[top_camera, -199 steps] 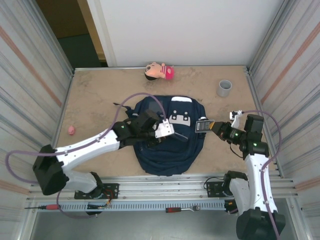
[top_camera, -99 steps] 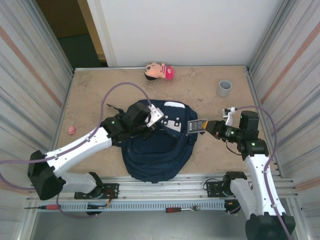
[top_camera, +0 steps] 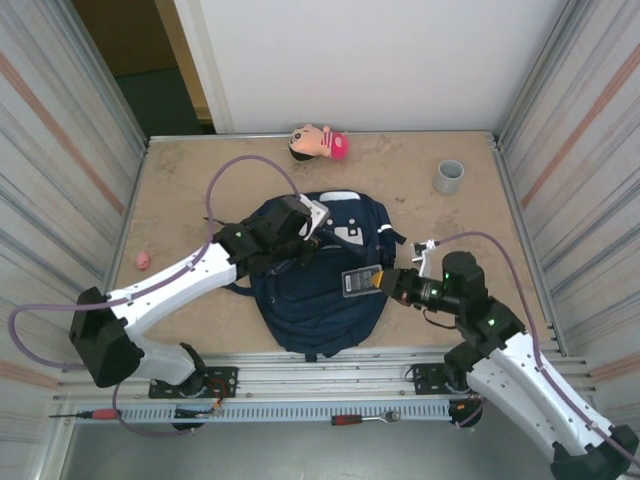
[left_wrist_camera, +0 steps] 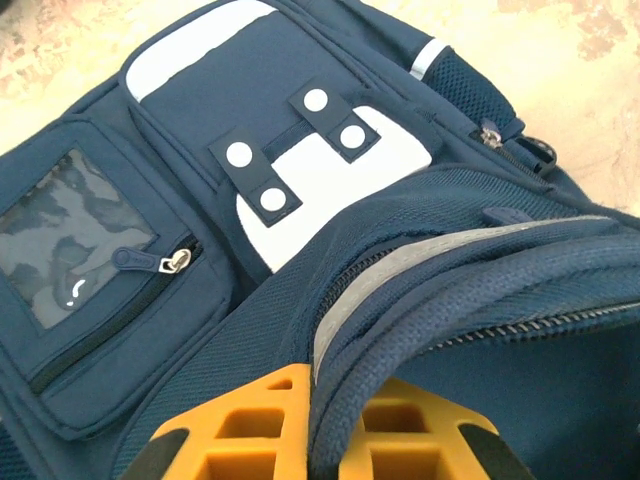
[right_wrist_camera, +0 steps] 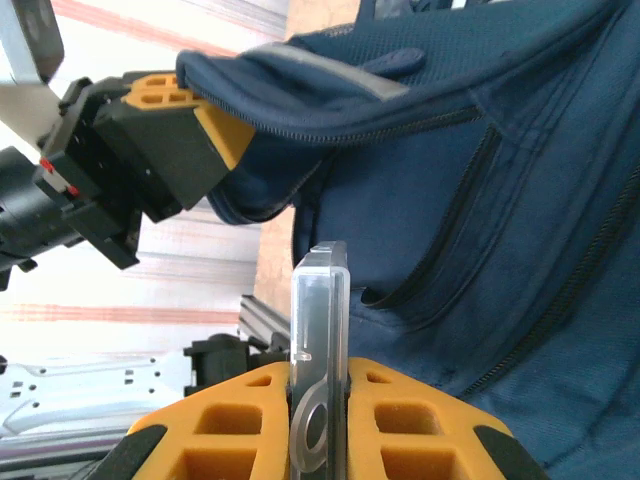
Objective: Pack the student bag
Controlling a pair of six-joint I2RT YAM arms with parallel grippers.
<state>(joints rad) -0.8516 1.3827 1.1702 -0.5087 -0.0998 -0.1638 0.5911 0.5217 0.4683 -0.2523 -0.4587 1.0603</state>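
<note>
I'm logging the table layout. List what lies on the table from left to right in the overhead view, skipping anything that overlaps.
small pink toy → backpack → grey cup

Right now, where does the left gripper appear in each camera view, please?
Top external: the left gripper is left of centre, at the far left corner of the student bag.
Left wrist: the left gripper is at the bottom edge, its orange fingers pinching the bag's lifted rim.
Right wrist: the left gripper is at upper left, under that rim.
Shared landmark: the lifted rim it grips.
</note>
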